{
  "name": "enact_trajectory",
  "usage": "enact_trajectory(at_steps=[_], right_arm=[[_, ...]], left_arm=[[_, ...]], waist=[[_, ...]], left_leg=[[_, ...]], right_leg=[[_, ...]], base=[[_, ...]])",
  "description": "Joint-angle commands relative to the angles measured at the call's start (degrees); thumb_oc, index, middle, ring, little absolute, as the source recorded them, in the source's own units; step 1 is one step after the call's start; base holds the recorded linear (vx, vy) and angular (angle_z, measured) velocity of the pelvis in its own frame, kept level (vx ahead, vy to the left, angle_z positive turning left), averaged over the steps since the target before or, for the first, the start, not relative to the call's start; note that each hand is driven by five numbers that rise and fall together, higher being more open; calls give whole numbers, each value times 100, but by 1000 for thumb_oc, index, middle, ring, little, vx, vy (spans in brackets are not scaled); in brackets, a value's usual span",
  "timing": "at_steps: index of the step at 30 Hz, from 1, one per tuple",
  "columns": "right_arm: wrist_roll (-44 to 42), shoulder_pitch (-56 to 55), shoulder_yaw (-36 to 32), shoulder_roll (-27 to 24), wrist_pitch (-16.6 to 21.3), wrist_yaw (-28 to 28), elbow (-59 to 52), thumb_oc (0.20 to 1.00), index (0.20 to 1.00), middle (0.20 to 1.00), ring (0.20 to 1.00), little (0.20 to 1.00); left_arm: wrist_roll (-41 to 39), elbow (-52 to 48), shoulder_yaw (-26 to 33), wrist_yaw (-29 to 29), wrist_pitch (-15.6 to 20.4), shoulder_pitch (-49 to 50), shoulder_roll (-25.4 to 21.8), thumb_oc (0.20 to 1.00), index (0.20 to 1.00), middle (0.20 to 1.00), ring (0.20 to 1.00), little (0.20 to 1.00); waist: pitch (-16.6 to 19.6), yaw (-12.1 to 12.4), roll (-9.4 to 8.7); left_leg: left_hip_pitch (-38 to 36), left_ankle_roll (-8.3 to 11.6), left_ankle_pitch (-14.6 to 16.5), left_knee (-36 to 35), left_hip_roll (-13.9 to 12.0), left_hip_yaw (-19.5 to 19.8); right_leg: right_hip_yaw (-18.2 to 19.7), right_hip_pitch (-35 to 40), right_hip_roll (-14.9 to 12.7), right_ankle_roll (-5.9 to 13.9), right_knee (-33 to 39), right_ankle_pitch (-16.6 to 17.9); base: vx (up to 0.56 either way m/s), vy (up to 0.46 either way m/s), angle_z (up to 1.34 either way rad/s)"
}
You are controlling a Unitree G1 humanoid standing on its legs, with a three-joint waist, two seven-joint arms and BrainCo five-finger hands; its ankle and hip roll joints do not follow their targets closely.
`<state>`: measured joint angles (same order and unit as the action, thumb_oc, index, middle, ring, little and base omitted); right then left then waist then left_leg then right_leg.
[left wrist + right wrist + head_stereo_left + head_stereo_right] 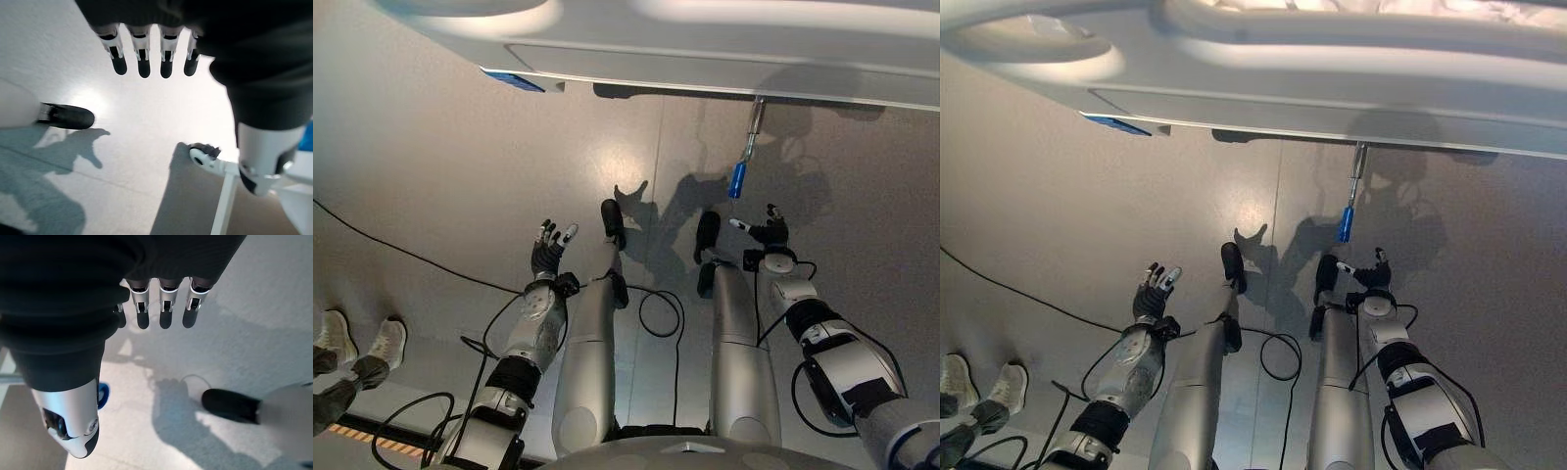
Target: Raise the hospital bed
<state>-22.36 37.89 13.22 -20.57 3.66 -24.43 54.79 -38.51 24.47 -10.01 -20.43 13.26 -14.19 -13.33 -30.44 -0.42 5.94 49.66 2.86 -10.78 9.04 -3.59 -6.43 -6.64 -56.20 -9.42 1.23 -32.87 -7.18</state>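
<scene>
The white hospital bed [705, 54] spans the far side of the view, above a grey floor. From its underside a metal crank hangs down, ending in a blue grip [737, 179]. My right hand [770, 233] is open just below and to the right of that grip, a short gap away and not touching it. The right wrist view shows its fingers [165, 313] straight, with the blue grip [102, 395] past the thumb. Further left, over bare floor, my left hand [548, 251] is open too, its fingers [143, 58] straight.
A person's white shoes [364, 343] stand at the lower left, near a strip of yellow-black floor tape [372, 436]. A blue label [514, 80] marks the bed's lower edge. A white bed leg with a caster [203, 155] shows in the left wrist view.
</scene>
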Motion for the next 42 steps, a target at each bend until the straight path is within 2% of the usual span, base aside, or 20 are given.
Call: enact_trajectory(at_steps=[1,12,13,14,16,17,18,19,20,21,22,34,42], right_arm=[[-367,-20,-1,-146,228,-155,-351,1000,1000,1000,1000,1000],[-1338,483,-15,-322,521,10,-1091,1000,1000,1000,1000,1000],[-1413,561,-13,-349,521,30,-1092,1000,1000,1000,1000,1000],[-1505,627,-15,-365,529,51,-1064,1000,1000,1000,1000,1000],[-1737,811,16,-387,543,124,-941,1000,1000,1000,1000,1000],[-1827,928,25,-426,531,163,-862,1000,1000,1000,1000,1000],[-2057,1013,42,-397,552,221,-763,1000,1000,1000,1000,1000],[-2218,1103,29,-388,552,270,-650,1000,1000,1000,1000,1000],[-2284,1197,22,-419,519,310,-557,1000,1000,1000,1000,1000],[-2444,1343,27,-420,476,351,-355,1000,1000,1000,1000,1000],[-2452,1367,24,-428,482,362,-347,1000,1000,1000,1000,1000],[-2656,2156,39,-569,277,485,844,1000,1000,1000,1000,1000],[-2496,2207,70,-550,48,667,1345,1000,1000,1000,1000,1000]], left_arm=[[-38,-653,190,-228,259,365,-59,1000,1000,1000,1000,1000],[252,-1336,269,-375,232,327,-277,1000,1000,1000,1000,1000],[258,-1387,270,-376,231,323,-295,1000,1000,1000,1000,1000],[276,-1443,271,-381,223,334,-320,1000,1000,1000,1000,1000],[262,-1560,254,-365,229,337,-358,1000,1000,1000,1000,1000],[268,-1639,251,-350,238,325,-387,1000,1000,1000,1000,1000],[272,-1677,236,-340,238,332,-413,1000,1000,1000,1000,1000],[262,-1706,233,-339,237,322,-424,1000,1000,1000,1000,1000],[258,-1774,218,-320,235,314,-436,1000,1000,1000,1000,1000],[255,-1861,175,-296,228,336,-463,1000,1000,1000,1000,1000],[257,-1875,180,-299,228,325,-465,1000,1000,1000,1000,1000],[370,-2166,-104,-294,224,108,-566,1000,1000,1000,1000,1000],[413,-2366,-167,-262,223,35,-545,1000,1000,1000,1000,1000]], waist=[[65,111,2],[65,133,-119],[65,132,-129],[65,154,-127],[65,180,-125],[65,183,-124],[65,211,-109],[65,226,-106],[65,230,-107],[65,275,-89],[65,264,-93],[65,380,19],[65,465,125]], left_leg=[[278,84,940,754,134,192],[527,80,971,690,176,219],[643,44,803,659,190,176],[523,81,966,649,187,227],[530,85,958,630,192,240],[655,49,792,614,208,203],[540,87,955,622,202,255],[536,89,952,606,211,258],[655,54,786,582,222,219],[534,92,940,566,222,277],[657,57,780,556,229,231],[710,42,779,546,273,249],[698,25,761,510,294,277]], right_leg=[[27,119,-68,555,1406,975],[7,-102,-63,587,1527,1002],[-32,-199,-80,544,1588,1165],[1,-106,-57,588,1556,1008],[-8,-118,-54,591,1569,1010],[-49,-224,-71,541,1616,1166],[-14,-129,-51,587,1573,1010],[-20,-126,-49,593,1592,1017],[-64,-224,-68,545,1647,1172],[-34,-121,-42,593,1610,1011],[-76,-224,-61,546,1650,1166],[-88,-276,-47,551,1673,1166],[-92,-275,-44,553,1677,1163]], base=[[0,0,0],[11,5,0],[0,0,0],[0,0,0],[14,0,0],[0,0,0],[0,0,0],[0,0,0],[0,0,0],[-57,0,0],[0,0,0],[-5,0,0],[0,0,0]])
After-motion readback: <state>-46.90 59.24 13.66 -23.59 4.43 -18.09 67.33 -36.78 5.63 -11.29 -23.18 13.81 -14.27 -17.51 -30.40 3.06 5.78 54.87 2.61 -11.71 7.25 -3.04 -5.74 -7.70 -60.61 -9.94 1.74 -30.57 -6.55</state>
